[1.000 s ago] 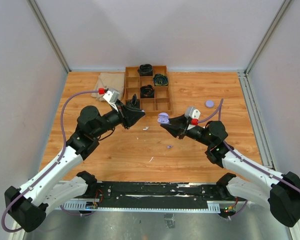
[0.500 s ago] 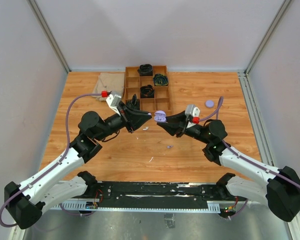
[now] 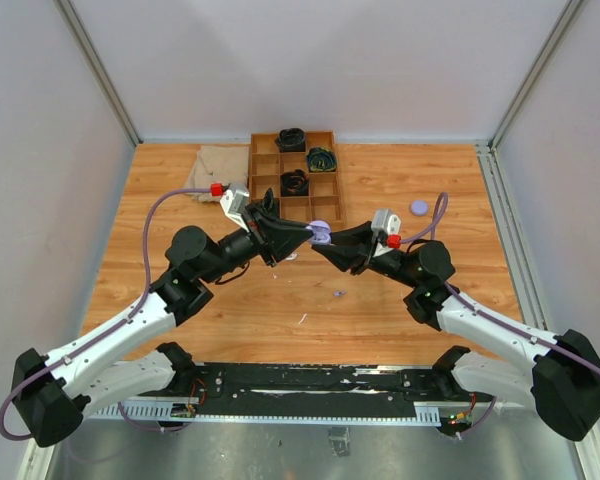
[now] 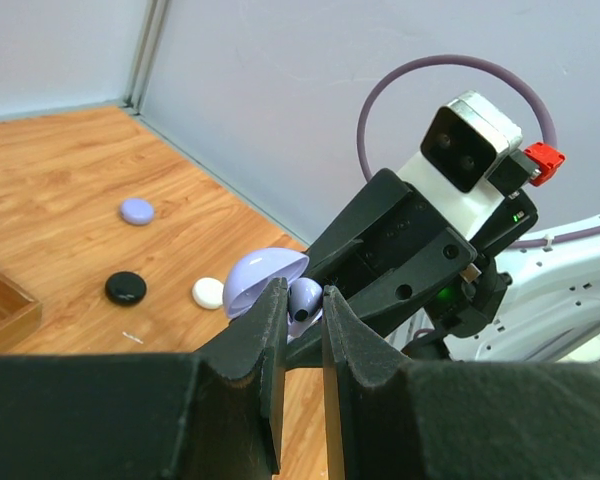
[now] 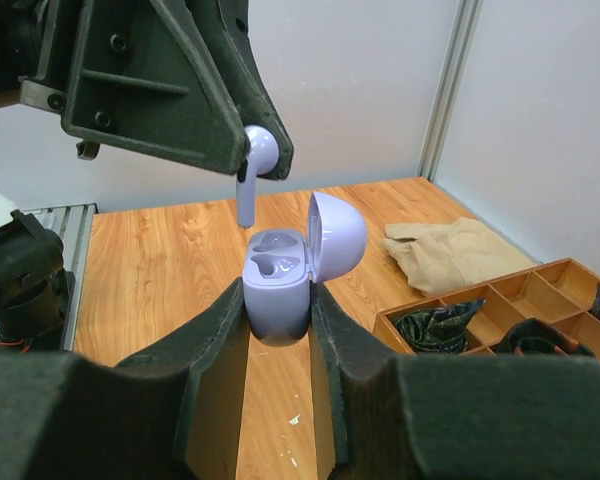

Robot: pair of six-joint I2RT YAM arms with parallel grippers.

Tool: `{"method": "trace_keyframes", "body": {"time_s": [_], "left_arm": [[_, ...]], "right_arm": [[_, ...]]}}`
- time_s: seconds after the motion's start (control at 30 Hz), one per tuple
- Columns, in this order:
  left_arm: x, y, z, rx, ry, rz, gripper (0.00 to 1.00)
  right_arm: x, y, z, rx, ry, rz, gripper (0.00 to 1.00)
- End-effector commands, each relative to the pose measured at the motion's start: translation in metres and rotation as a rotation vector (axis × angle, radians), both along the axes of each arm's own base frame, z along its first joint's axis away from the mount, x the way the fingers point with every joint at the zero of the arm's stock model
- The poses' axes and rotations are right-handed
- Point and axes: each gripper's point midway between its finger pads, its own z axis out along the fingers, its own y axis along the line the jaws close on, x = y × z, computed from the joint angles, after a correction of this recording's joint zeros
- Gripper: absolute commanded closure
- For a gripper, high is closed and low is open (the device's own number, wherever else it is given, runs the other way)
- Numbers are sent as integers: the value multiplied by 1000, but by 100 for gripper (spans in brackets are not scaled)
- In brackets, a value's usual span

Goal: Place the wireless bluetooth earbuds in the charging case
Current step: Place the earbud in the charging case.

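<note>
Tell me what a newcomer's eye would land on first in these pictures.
In mid-air over the middle of the wooden table, the right gripper is clamped on an open lilac plastic charging case. The left gripper pinches a small lilac stemmed plastic earbud just above the case, with its stem pointing down toward the empty sockets and not yet touching.

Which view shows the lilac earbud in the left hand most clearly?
The right wrist view: the lilac earbud shows head and stem above the open charging case. In the left wrist view the left hand hides most of it; in the top view it is too small to tell from the case.
</note>
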Motion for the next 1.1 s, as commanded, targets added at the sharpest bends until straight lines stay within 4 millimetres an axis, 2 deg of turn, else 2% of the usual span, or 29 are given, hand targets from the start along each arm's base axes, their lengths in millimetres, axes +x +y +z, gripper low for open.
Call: {"method": "trace_keyframes", "body": {"time_s": [0.0,0.3,0.67,0.87,1.07], "left_arm": [[0,-4,6,-32,-15,4,85],[2,-11,-6,-22,15,3,85],[5,-6,-17,-22,52,34,83],[5,-7,-19,-21,60,34,73],[9,0,-16,-14,64,73,55]], "right_arm": [[-9,1,37,76,-85,27,88],[-11,-2,39,90,-91,21,89],[-14,-4,45,107,-106,20,89],[-14,-5,44,108,-105,18,89],[-11,-5,38,100,-99,9,89]]}}
